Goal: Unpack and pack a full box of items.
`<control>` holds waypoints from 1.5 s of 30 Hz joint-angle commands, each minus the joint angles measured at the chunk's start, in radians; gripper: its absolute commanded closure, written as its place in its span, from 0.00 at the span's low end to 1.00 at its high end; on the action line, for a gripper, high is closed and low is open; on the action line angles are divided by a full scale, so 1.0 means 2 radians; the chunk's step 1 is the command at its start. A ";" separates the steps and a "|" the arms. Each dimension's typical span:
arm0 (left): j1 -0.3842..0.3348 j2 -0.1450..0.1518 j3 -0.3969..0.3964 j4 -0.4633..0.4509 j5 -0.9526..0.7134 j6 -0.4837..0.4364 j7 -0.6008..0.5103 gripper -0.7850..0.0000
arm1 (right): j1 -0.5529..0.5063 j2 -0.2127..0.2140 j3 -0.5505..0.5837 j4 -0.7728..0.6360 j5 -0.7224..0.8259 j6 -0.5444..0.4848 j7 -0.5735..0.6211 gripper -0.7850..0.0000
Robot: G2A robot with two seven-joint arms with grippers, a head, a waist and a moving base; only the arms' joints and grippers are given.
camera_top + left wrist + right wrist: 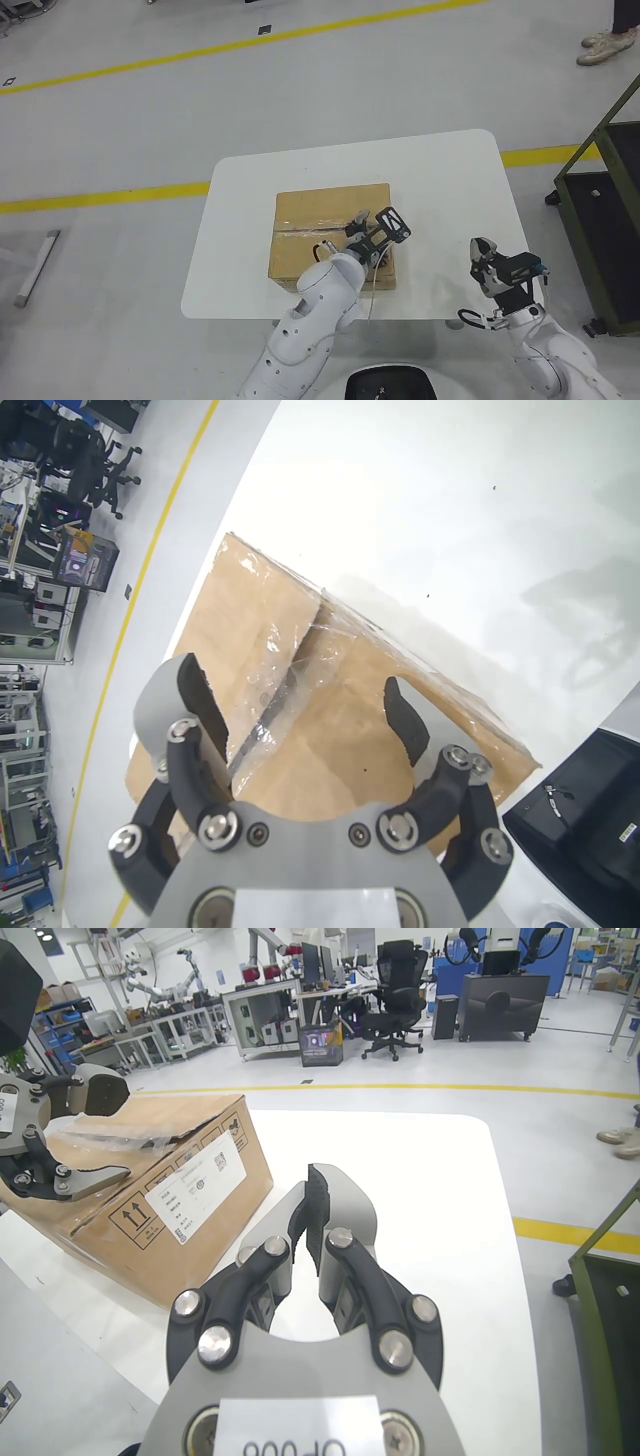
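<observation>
Left hand [292,680] spread wide and empty, positioned over the taped top seam of the closed cardboard box [320,215] at mid-tabletop [440,180]. Right hand [314,1198] clenched, empty, above the tabletop beside the box.

White worktop [450,180] with rounded corners, glossy and plain. Directly on it, one brown cardboard box [310,215], flat on its base, flaps closed under crumpled clear tape [115,1140], with a dark gap along the seam. White label [195,1188] and arrow marks [131,1217] on the box's right side wall. Broadest bare stretch of worktop to the right of the box; narrower strips to its left, beyond it and on its near side. A few tiny dark specks [427,595] on the bare white beside the box.
</observation>
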 commanded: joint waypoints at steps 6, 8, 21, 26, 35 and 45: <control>-0.010 -0.003 0.005 0.019 0.012 0.004 0.004 0.00 | -0.002 0.000 0.002 -0.002 0.001 0.001 0.001 1.00; -0.014 -0.004 0.005 0.024 0.013 0.008 0.006 0.01 | -0.002 0.000 0.002 -0.002 0.001 0.001 0.001 1.00; -0.037 -0.009 0.015 0.043 0.034 -0.002 0.008 0.21 | -0.003 0.000 0.001 -0.002 0.004 0.003 -0.002 1.00; -0.038 -0.010 0.013 0.049 0.032 -0.007 0.006 0.49 | -0.003 0.000 0.001 -0.002 0.005 0.004 -0.003 1.00; -0.041 -0.013 0.008 0.055 0.027 -0.006 0.006 0.75 | -0.003 0.000 0.000 -0.003 0.006 0.006 -0.004 1.00; -0.031 -0.011 -0.012 0.037 0.013 0.002 0.020 1.00 | 0.000 0.000 -0.003 -0.004 0.005 0.006 -0.003 1.00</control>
